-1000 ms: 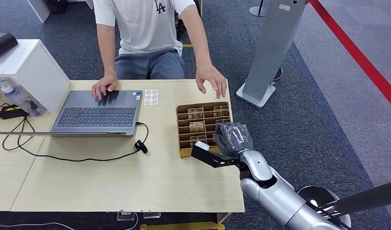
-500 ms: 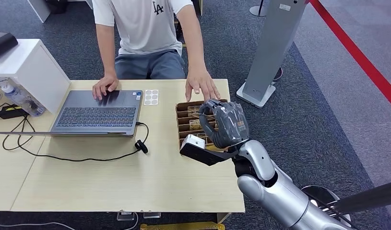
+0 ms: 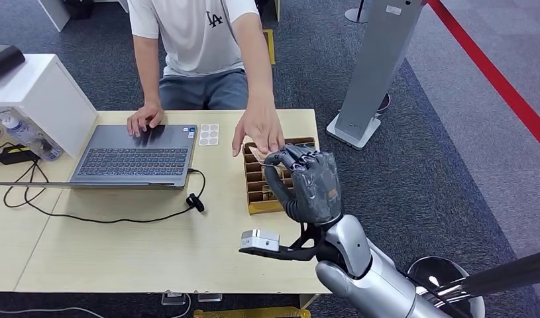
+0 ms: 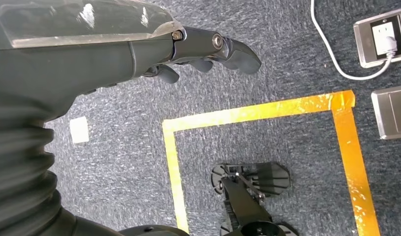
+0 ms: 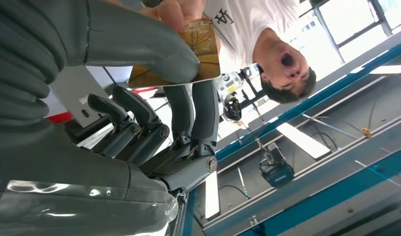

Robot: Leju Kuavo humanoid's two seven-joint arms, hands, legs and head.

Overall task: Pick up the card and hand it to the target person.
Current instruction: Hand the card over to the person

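My right hand [image 3: 309,187] is raised over the brown card box [image 3: 253,202], and it pinches a card with an orange-brown picture [image 5: 187,55] between thumb and fingers. In the head view only the card's tan edge [image 3: 256,154] shows past my fingertips. The seated person's hand [image 3: 258,131] reaches down onto that edge, and a fingertip [image 5: 175,12] touches the card. My left hand [image 4: 208,49] hangs beside my body over the carpet, fingers loosely apart and holding nothing.
The wooden table [image 3: 154,245] carries a laptop [image 3: 134,158] under the person's other hand [image 3: 143,119], a black cable [image 3: 195,202] and a sticker sheet [image 3: 209,134]. A white cabinet [image 3: 45,93] stands left. A grey stand [image 3: 374,73] rises at the right.
My right hand has lifted from the card box and swung up toward the person with the card. The person's hand has come left and down onto the card.
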